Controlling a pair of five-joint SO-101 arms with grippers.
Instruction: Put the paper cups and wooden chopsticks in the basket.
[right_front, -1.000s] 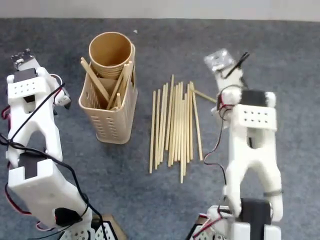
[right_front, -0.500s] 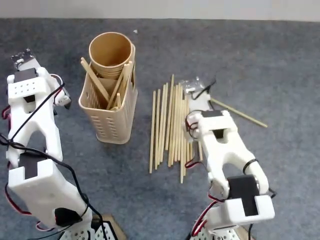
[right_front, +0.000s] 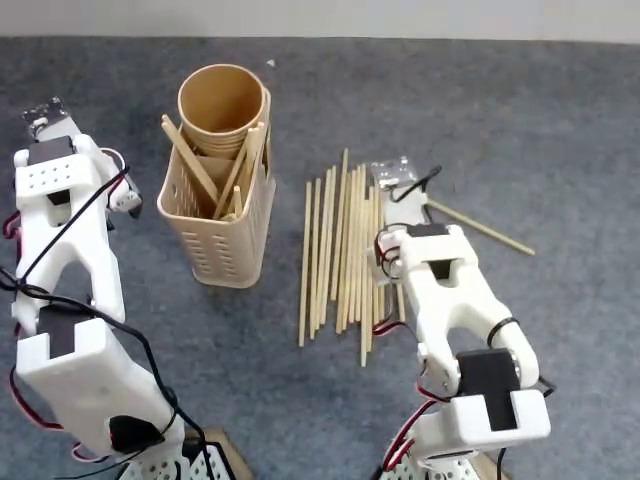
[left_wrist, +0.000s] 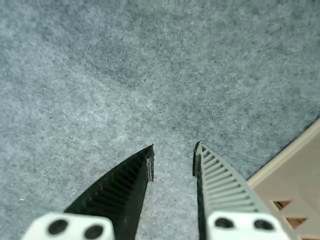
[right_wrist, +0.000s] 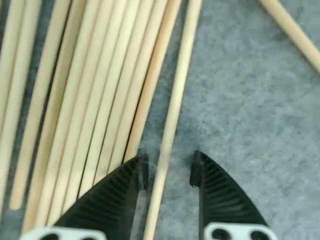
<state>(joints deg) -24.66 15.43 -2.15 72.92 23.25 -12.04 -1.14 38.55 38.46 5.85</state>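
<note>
R gripper (right_wrist: 167, 167): ribbed fingers (right_wrist: 117, 192) narrowly apart, astride one chopstick (right_wrist: 175, 110) at the edge of the row of chopsticks (right_front: 340, 250). These are pale, slim wood, laid parallel. Stray chopstick (right_front: 480, 227) lies apart, angled. L gripper (left_wrist: 172, 155): fingers narrowly apart, nothing between, over bare worktop (right_front: 560, 120), a grey fuzzy cloth. Beside it, basket (right_front: 220, 230): beige slotted plastic, holds brown paper cup (right_front: 222, 100) + more chopsticks.
</note>
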